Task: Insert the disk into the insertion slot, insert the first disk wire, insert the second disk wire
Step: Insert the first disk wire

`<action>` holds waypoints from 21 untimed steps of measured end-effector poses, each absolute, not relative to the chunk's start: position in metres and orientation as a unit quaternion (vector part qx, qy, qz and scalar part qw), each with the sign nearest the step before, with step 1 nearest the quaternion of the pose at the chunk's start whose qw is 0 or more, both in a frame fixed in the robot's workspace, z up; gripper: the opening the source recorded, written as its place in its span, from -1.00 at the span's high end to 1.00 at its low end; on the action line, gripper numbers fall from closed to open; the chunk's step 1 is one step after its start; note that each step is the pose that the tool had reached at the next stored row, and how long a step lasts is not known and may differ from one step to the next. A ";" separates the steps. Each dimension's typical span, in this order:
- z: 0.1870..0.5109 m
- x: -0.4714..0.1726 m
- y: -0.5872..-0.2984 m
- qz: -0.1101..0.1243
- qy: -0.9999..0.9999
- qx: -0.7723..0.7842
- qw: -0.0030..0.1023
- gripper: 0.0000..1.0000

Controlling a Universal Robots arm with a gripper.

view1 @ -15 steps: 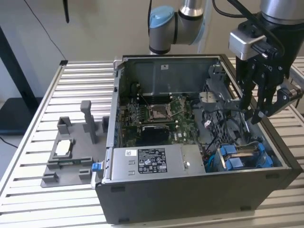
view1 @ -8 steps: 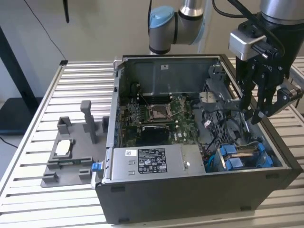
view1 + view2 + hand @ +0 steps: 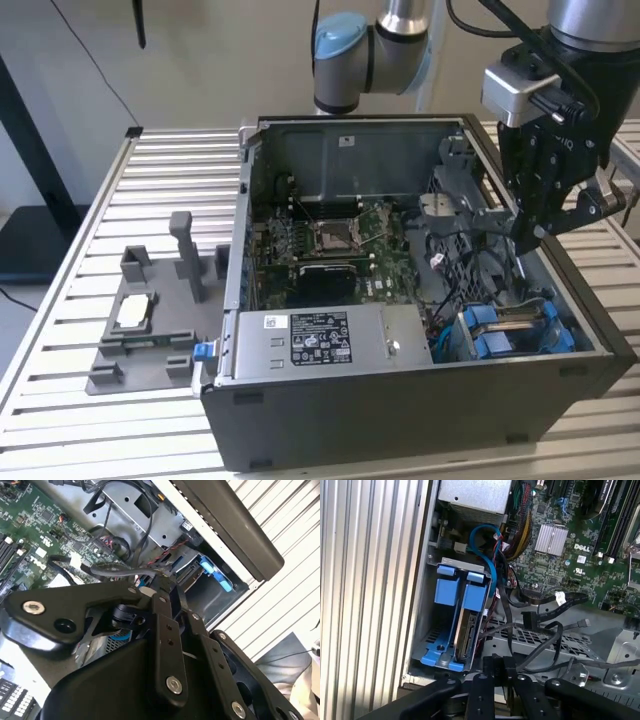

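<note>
Your gripper [image 3: 499, 661] hangs over the open computer case [image 3: 400, 425], and its black linkage takes up the foreground in both wrist views. You cannot tell from these pictures how wide the gripper stands or whether it has hold of anything. In the second wrist view, black cables [image 3: 120, 571] pass right at its tip. The first wrist view shows such cables looping over a perforated metal shelf [image 3: 545, 639] just beyond it.

Past the cables, the first wrist view gives you the best look at the disk [image 3: 466, 632]. It stands on edge in its blue frame, seated in the insertion slot [image 3: 426, 620] against the case wall that borders the slatted table [image 3: 170, 170]. A blue cable [image 3: 493, 570] arcs down beside the cage's blue tabs. You cannot tell whether any wire reaches the disk's end.

Farther in lies the green motherboard [image 3: 545, 570].

The exterior view adds the wider layout. There the gripper [image 3: 530, 240] hangs at the case's side on the exterior view's right, above the blue frame and apart from it. The silver power-supply box [image 3: 320, 340] lies along the case's near wall. Outside the case, at the exterior view's left, a grey fixture [image 3: 140, 335] sits on the table.
</note>
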State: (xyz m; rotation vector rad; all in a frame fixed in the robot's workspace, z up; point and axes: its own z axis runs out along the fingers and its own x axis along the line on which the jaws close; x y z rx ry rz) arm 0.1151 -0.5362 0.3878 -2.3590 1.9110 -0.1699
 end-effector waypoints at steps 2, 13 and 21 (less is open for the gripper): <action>0.388 0.115 -0.536 -0.056 0.628 -0.775 0.050 0.62; 0.387 0.118 -0.536 -0.038 0.629 -0.776 0.032 0.62; 0.382 0.123 -0.536 -0.030 0.633 -0.773 0.024 0.62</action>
